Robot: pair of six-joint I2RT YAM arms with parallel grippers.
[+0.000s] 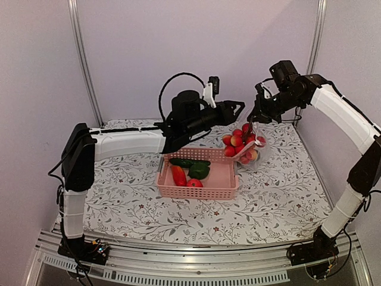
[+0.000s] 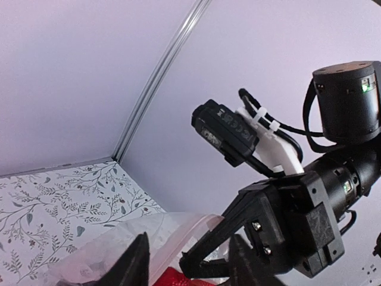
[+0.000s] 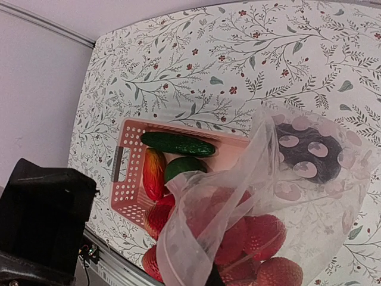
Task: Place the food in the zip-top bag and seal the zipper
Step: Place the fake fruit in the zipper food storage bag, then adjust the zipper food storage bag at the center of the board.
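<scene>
The clear zip-top bag (image 1: pixel 249 148) hangs from my right gripper (image 1: pixel 257 117), which is shut on its top edge above the table. A cluster of red fruits (image 1: pixel 237 140) fills the bag, and a dark eggplant (image 3: pixel 306 152) shows through the plastic. My left gripper (image 1: pixel 236 108) is open next to the bag's mouth. In the left wrist view its fingers (image 2: pixel 140 262) stand on either side of the bag's zipper strip (image 2: pixel 193 232). The cucumber (image 1: pixel 189 162), the green pepper (image 1: pixel 199 171) and a red-orange piece (image 1: pixel 178 175) lie in the pink basket (image 1: pixel 223 192).
The pink basket stands mid-table, just left of the hanging bag, with a small red piece (image 1: pixel 194 183) at its front. The left arm (image 3: pixel 47 220) shows as a black block beside the basket in the right wrist view. Walls close the back and sides.
</scene>
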